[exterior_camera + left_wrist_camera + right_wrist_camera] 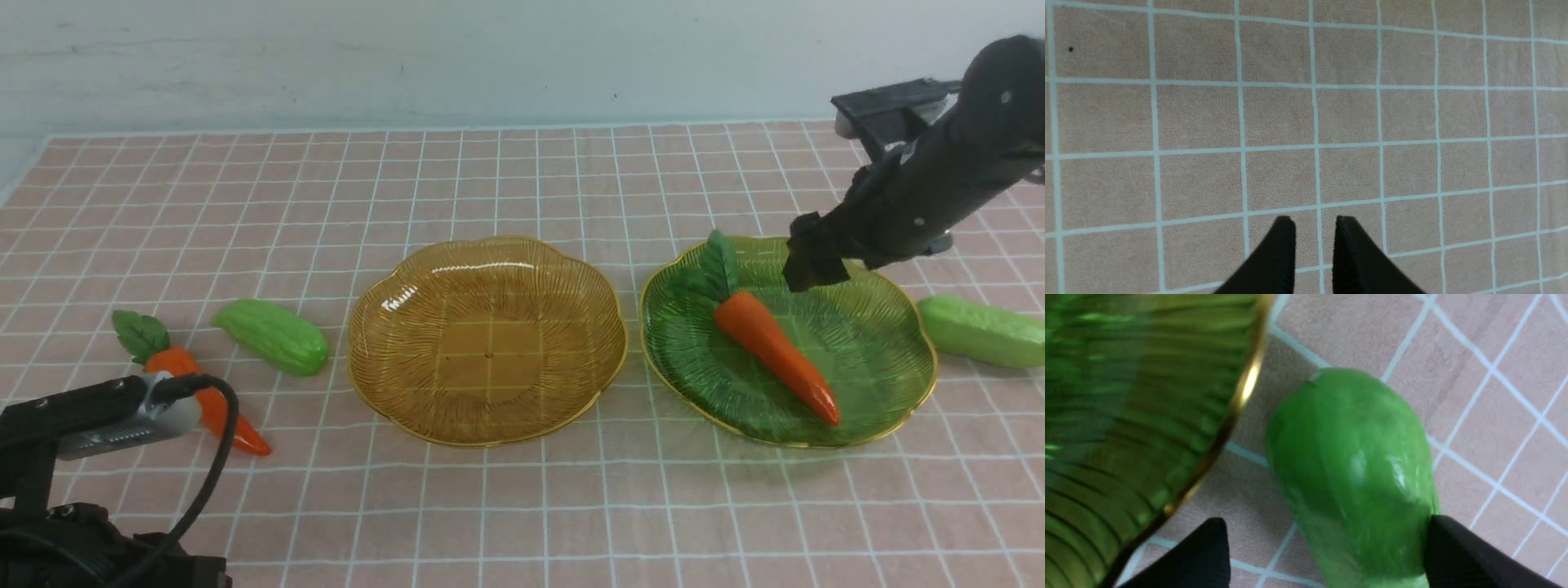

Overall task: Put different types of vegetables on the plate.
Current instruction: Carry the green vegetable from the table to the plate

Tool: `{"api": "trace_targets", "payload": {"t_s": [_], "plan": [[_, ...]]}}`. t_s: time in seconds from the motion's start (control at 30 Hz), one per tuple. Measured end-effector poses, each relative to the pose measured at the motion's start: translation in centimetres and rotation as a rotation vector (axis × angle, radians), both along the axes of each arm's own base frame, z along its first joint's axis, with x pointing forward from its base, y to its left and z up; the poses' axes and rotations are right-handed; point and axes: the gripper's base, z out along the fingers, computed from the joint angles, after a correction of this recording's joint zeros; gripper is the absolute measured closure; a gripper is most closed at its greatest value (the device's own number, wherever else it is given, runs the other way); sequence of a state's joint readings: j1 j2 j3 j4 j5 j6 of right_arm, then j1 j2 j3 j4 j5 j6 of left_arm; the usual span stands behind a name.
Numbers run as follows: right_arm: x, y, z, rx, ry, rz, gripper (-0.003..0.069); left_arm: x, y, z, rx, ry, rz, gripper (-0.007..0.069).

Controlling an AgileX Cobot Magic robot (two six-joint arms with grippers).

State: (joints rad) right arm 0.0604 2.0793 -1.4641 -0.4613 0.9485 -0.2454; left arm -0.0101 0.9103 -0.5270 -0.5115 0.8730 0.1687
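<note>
An orange carrot (771, 347) with a green top lies on the green glass plate (886, 371). A light-green gourd (984, 331) lies on the cloth just right of that plate. In the right wrist view my right gripper (1325, 520) is open and straddles this gourd (1355, 469), with one fingertip (1447, 539) at its side and the plate rim (1237, 404) close by. In the front view the right arm (914, 192) hides the fingers. A second carrot (171, 361) and a second gourd (273, 336) lie at the left. My left gripper (1314, 221) is slightly open and empty over bare cloth.
An amber glass plate (571, 269) with nothing on it stands in the middle, between the left gourd and the green plate. My left arm's wrist camera (106, 416) and cable cover part of the left carrot. A pink checked cloth (522, 506) covers the table, and a pale wall stands behind.
</note>
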Motion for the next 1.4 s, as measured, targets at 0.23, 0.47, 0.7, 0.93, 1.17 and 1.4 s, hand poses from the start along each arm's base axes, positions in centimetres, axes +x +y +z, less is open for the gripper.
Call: {"api": "trace_targets", "payload": {"t_s": [0.23, 0.47, 0.7, 0.93, 1.17, 1.4], "plan": [[0.1, -0.1, 0.0, -0.008, 0.001, 0.002, 0.0116, 0.0, 0.0, 0.0, 0.000, -0.002, 0.001, 0.0498], [0.1, -0.6, 0.4, -0.085, 0.015, 0.032, 0.0479, 0.0, 0.0, 0.0, 0.000, -0.002, 0.001, 0.0498], [-0.1, -0.9, 0.4, -0.108, 0.022, -0.017, 0.0483, 0.0, 0.0, 0.0, 0.000, -0.002, 0.001, 0.0498], [0.0, -0.8, 0.3, -0.090, -0.008, -0.052, 0.0293, 0.0, 0.0, 0.0, 0.000, -0.002, 0.001, 0.0498], [0.4, -0.7, -1.3, -0.069, -0.019, -0.086, 0.0071, 0.0, 0.0, 0.0, 0.000, -0.002, 0.001, 0.0498], [0.3, -1.3, -1.7, -0.148, 0.018, -0.082, 0.0259, 0.0, 0.0, 0.0, 0.000, -0.002, 0.001, 0.0491]]}}
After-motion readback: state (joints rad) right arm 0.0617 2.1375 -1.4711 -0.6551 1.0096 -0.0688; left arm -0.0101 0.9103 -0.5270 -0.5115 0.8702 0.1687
